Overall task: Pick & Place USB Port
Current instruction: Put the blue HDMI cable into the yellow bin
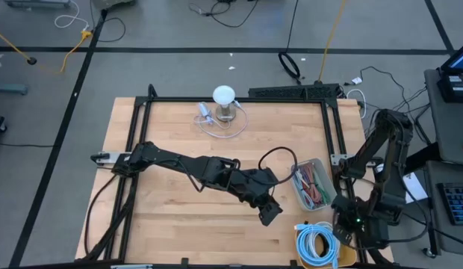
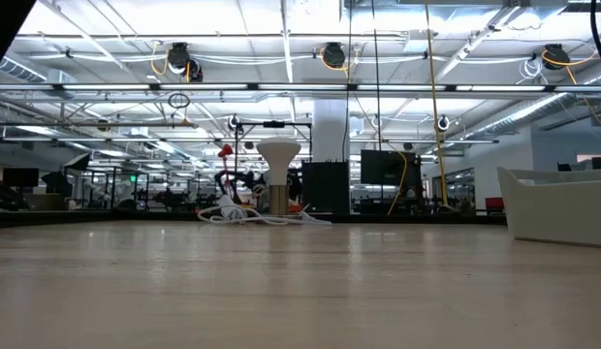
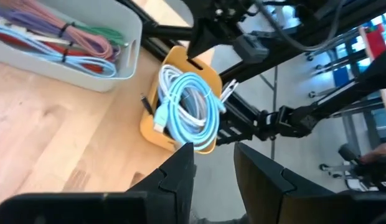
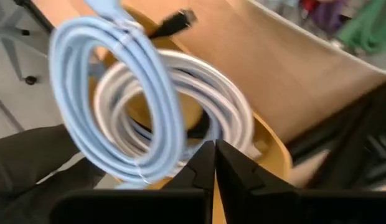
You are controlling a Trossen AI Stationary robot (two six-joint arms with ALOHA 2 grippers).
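Looking straight down: left arm stretched low across the wooden table (image 1: 172,217), left gripper (image 1: 269,212) moving toward the yellow dish (image 1: 337,256) at the near right corner. Coiled there, a light blue cable (image 1: 315,243) with a white cable (image 1: 326,237) under it. Just beyond the dish, a grey bin (image 1: 301,196) full of coloured cables. Right arm folded at the table's right edge, right gripper (image 1: 349,229) hanging beside the dish. Far across the table, a white-topped stand (image 1: 225,101) with loose white cord (image 1: 216,128) around it.

From table height: only the stand (image 2: 277,174), its cord (image 2: 252,217) and the bin's wall (image 2: 557,206); neither gripper visible.

From the left wrist: fingers (image 3: 180,177) parted, nothing between them, aimed at the blue cable (image 3: 193,109) in the dish (image 3: 149,127), bin (image 3: 112,78) alongside.

From the right wrist: fingers (image 4: 199,171) pressed together, empty, close above the blue cable (image 4: 112,99) and white cable (image 4: 211,106) lying in the dish (image 4: 274,149).
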